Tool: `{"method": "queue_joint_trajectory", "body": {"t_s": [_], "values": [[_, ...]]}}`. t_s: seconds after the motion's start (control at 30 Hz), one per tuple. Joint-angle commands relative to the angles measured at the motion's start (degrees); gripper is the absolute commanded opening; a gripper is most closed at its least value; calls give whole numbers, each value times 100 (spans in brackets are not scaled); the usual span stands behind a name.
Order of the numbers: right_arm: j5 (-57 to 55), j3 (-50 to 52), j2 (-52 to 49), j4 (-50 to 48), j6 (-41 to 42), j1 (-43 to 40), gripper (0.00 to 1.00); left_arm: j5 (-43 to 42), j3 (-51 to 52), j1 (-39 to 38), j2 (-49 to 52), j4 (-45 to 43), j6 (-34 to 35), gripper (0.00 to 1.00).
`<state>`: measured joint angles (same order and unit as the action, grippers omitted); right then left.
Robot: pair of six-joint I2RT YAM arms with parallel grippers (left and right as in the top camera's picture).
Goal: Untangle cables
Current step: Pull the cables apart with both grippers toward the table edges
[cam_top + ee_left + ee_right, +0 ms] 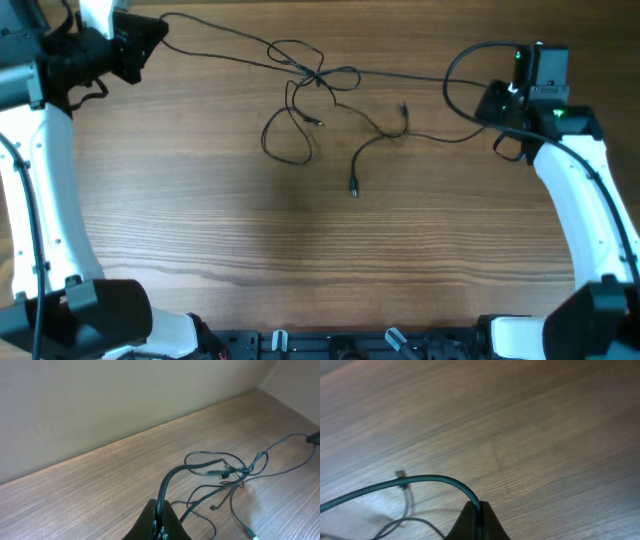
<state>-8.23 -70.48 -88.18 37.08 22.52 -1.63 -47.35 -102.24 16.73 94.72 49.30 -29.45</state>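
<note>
The table (300,260) is brown wood-grain laminate, its grain running crosswise to both sets of jaws. Ahead of the left jaws, the tabletop ends at a plain beige wall (100,400). A thin dark line follows that joint. Ahead and to the right of the left jaws, a second wall (300,380) forms a corner. Ahead of the right jaws, the tabletop shows a soft, diffuse sheen.
</note>
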Motion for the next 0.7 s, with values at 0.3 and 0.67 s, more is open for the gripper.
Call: {"method": "queue_joint_trajectory", "body": {"t_s": [0.3, 0.67], "values": [[-114, -28, -625, -15, 140, -938, 4, 291, 0, 531, -422, -15, 37, 4], [-125, -28, -1005, -70, 151, -1082, 4, 348, 0, 1108, -807, -39, 35, 4]]}}
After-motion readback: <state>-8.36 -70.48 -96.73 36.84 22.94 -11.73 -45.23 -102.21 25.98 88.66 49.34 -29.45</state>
